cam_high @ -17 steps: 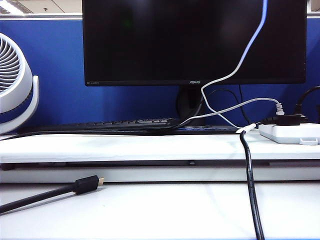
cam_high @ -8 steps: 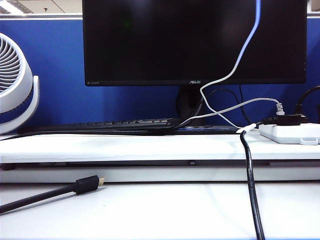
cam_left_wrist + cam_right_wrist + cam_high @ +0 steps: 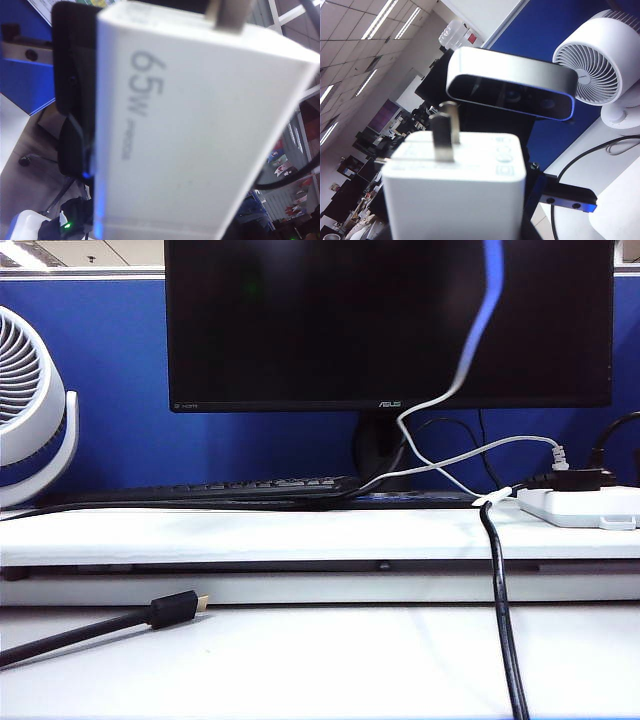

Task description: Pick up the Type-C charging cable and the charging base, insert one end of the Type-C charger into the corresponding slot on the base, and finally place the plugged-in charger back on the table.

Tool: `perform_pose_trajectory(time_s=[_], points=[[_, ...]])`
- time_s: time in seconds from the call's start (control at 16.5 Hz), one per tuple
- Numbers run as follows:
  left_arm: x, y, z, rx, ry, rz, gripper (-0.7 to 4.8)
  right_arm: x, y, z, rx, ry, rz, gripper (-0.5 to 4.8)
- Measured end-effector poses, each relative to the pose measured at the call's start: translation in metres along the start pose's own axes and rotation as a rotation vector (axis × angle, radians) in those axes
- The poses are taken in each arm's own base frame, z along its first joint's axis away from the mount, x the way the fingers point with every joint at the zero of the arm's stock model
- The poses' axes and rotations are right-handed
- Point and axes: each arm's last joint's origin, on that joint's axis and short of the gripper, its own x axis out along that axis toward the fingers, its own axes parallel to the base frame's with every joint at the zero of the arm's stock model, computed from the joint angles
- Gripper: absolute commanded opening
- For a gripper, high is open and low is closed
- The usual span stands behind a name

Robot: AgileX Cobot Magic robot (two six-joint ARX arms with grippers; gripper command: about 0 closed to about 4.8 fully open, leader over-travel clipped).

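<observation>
The charging base (image 3: 455, 195) is a white block held in the air with its two metal prongs pointing up, and my right gripper (image 3: 456, 220) is shut on it from below. The same base (image 3: 190, 130), marked 65W, fills the left wrist view. A black finger (image 3: 75, 65) presses against one of its sides. My left gripper's own jaws are hidden behind the block. The Type-C charging cable (image 3: 470, 350) hangs as a thin white line from above the exterior view down to the shelf. Neither gripper shows in the exterior view.
A black monitor (image 3: 390, 320), a keyboard (image 3: 250, 487) and a white power strip (image 3: 580, 505) sit on the raised shelf (image 3: 250, 535). A white fan (image 3: 25, 400) stands at the left. A black gold-tipped cable (image 3: 175, 609) and a thick black cable (image 3: 500, 610) lie on the table (image 3: 330, 660).
The upper part of the hanging white cable has swung to the left along the top of the exterior view. Everything else on the desk has stayed put.
</observation>
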Motion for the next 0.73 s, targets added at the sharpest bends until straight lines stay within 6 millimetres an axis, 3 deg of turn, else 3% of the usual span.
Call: perform_pose_trajectory(time_s=[0.73], points=[[-0.0021,0.0007,0.0006,-0.003,-0.011,0.007,-0.06,-0.0002,-0.0016,-0.0013,-0.010,0.002,-0.014,0.75]])
